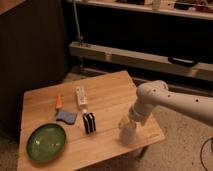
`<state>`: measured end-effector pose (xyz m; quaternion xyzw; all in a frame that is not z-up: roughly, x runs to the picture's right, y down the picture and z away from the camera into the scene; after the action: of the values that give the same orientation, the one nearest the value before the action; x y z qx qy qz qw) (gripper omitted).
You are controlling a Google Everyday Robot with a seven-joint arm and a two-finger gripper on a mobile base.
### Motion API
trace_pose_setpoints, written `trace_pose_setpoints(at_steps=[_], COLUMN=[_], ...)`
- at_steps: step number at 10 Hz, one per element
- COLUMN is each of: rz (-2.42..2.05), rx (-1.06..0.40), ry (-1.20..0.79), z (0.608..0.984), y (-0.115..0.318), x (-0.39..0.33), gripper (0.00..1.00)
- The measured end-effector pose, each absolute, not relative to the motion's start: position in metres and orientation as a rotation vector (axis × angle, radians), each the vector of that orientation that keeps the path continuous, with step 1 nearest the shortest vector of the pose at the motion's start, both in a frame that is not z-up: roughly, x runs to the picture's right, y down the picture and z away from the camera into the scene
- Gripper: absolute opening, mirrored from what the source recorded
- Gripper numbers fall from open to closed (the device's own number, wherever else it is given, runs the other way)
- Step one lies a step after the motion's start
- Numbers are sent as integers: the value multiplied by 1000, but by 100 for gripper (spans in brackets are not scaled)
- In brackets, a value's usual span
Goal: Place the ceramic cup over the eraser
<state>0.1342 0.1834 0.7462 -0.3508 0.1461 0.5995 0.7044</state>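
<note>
The ceramic cup is plain white and stands upright near the front right corner of the wooden table. My gripper comes down from the white arm on the right and sits right on top of the cup, hiding its rim. The eraser, a small upright black block with white stripes, stands a short way to the left of the cup, apart from it.
A green plate lies at the front left. A blue sponge-like pad, a small orange object and a long white remote-like bar lie behind the eraser. The table's right edge is close to the cup.
</note>
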Motion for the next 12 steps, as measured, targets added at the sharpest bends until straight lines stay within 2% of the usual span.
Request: trace_pose_setpoints(at_steps=[3,4,5,8,12], rz=[1333,1333,1333,1350,1376], rx=[-780,-780,-780,-757,-669], ry=[325,325,325,309,297], z=[746,746,746,742,699], y=[183,183,183,171,91], x=[134,134,134,143,172], gripper=[13,5,0,0,0])
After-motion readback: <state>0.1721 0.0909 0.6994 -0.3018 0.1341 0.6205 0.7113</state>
